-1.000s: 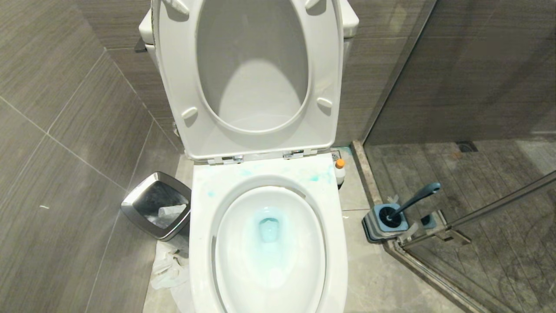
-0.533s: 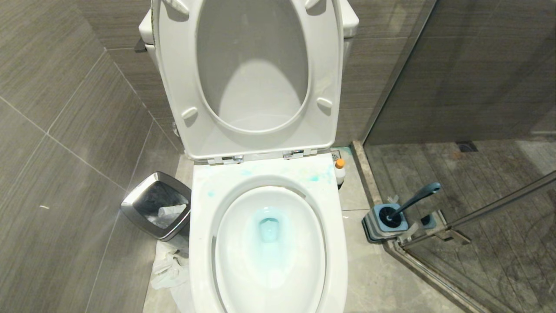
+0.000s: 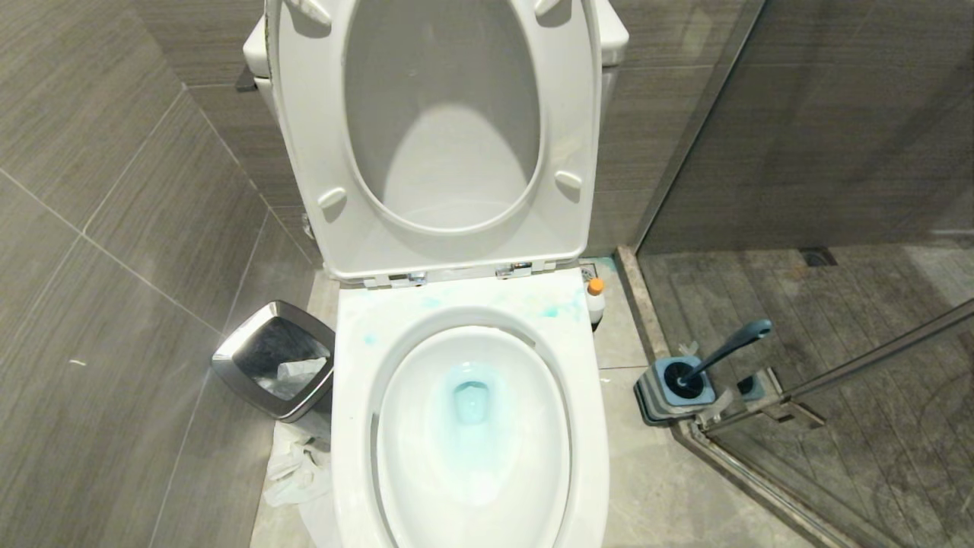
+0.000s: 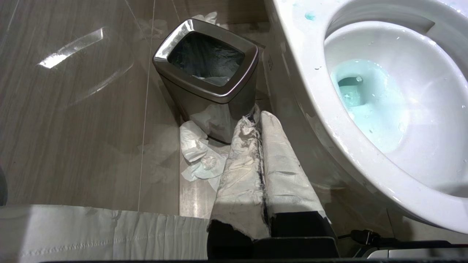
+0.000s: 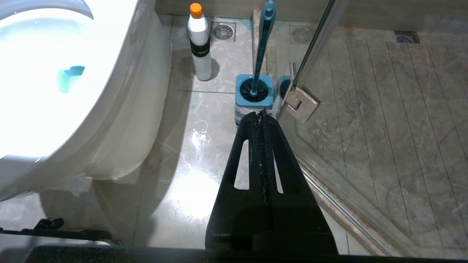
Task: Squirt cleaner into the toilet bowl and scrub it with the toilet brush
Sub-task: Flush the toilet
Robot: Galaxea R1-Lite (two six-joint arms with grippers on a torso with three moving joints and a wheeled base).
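Just beyond the right tool (image 5: 261, 114), apparently untouched, the toilet brush (image 5: 264, 44).

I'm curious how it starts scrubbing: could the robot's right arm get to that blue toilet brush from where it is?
Probably yes. The right gripper, shut and empty, points toward the toilet brush, which stands in its holder on open floor. The glass door stands close beside it, leaving little room on that side.

Grey striped wall tiles (image 3: 114, 190) are seen at the left, a pale stone floor (image 3: 654, 487) below, and a glass shower partition (image 3: 822, 137) at the right on a metal hinge (image 5: 301, 104).
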